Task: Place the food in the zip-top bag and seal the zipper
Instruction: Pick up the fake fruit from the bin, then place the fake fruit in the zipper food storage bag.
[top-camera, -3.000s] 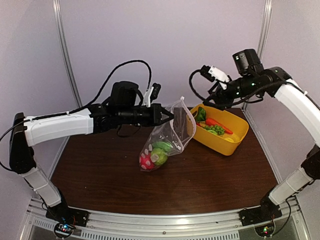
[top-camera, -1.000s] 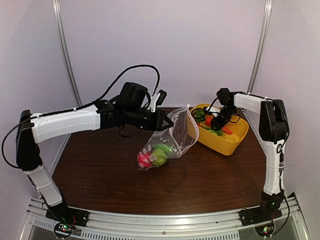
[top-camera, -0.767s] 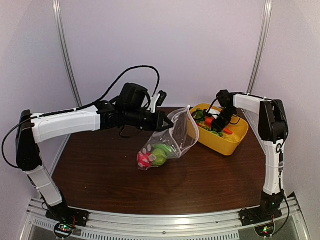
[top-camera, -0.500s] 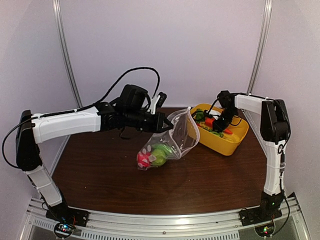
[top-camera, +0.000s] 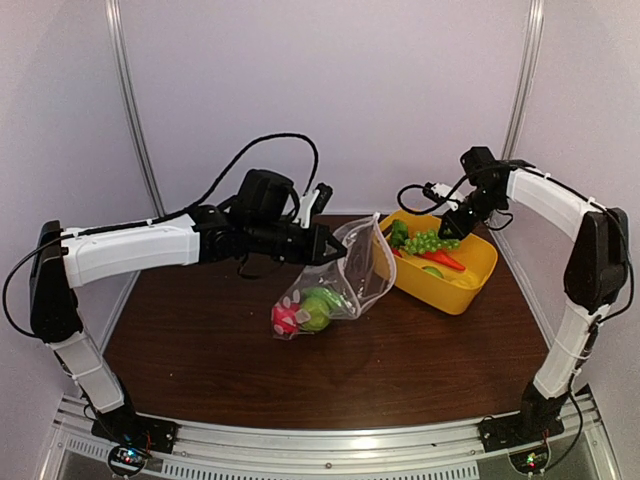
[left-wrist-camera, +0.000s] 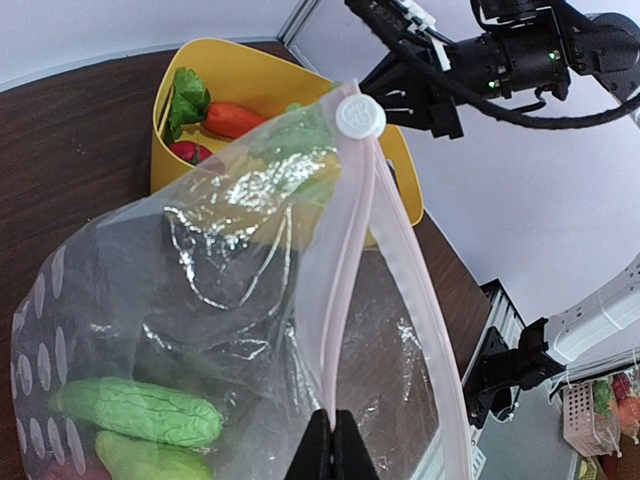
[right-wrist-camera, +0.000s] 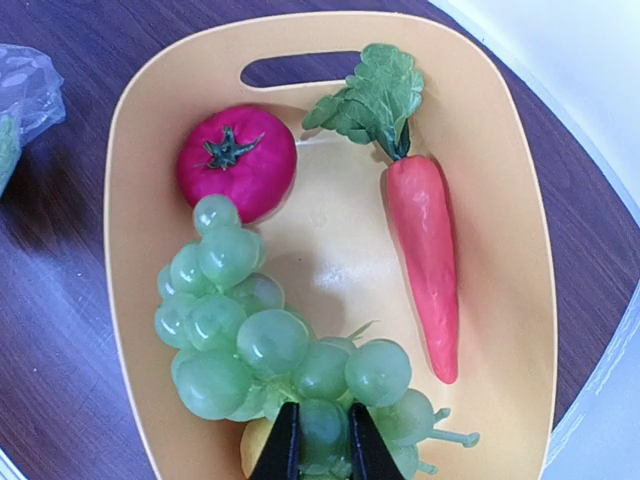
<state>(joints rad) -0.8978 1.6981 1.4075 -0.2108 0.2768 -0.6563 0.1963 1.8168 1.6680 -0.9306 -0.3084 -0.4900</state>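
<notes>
Most fully in the right wrist view is the inside of the yellow basket (right-wrist-camera: 130, 280) laid open. A pink-red tomato (right-wrist-camera: 237, 163) is seen by the handle slot and an orange carrot (right-wrist-camera: 425, 250) along one side wall. A bunch of green grapes (right-wrist-camera: 270, 350) lies over the middle, with a yellow piece (right-wrist-camera: 255, 450) partly covered beneath it. The right gripper (right-wrist-camera: 322, 452) is seen nearly closed, with a grape of the bunch nipped between its fingers. Whether the bunch is clear of the basket floor cannot be told.

From the top view the zip-top bag (top-camera: 345, 280) is shown held up just beside the basket, mouth uppermost. Green pieces (top-camera: 318, 305) and a pink piece (top-camera: 285, 318) are gathered in its low corner, away from the basket.

In the left wrist view the left gripper (left-wrist-camera: 333, 450) is seen clamped tight on the zipper (left-wrist-camera: 340, 260), whose two strips are parted on the side towards the basket.
</notes>
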